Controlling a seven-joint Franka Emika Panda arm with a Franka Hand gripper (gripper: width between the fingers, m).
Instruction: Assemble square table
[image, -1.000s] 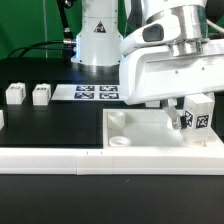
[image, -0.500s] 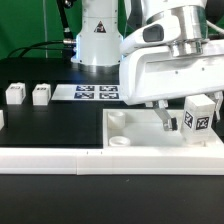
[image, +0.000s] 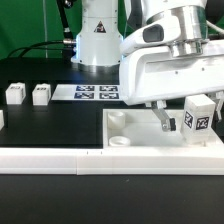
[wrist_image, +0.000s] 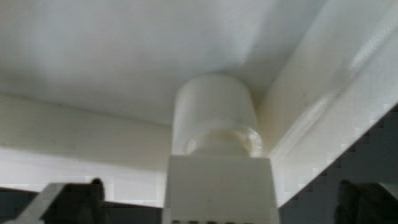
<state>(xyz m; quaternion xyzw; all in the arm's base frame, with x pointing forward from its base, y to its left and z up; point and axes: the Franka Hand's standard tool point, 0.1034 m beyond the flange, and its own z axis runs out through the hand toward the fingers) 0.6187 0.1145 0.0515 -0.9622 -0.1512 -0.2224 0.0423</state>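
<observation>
The white square tabletop (image: 138, 128) lies on the black table at the exterior view's right, with round sockets showing at its left corners. A white leg (image: 198, 113) with black-and-white tags stands on its right side. My gripper (image: 184, 120) straddles this leg with its jaws open, and a gap shows on each side. In the wrist view the leg (wrist_image: 217, 130) runs from between the dark fingertips (wrist_image: 71, 205) down to the tabletop (wrist_image: 107, 60). I cannot tell how deep it sits in the corner socket.
Two loose tagged legs (image: 15, 95) (image: 41, 95) stand at the exterior view's left, and another (image: 1, 118) is cut off by the frame edge. The marker board (image: 97, 92) lies behind. A long white rail (image: 90, 156) runs along the front. The robot base (image: 96, 40) stands at the back.
The jaws have spread apart from the leg since a second ago, and the near finger has moved to the exterior view's left. The leg now leans slightly more to that view's right. Little has changed in the last half second.
</observation>
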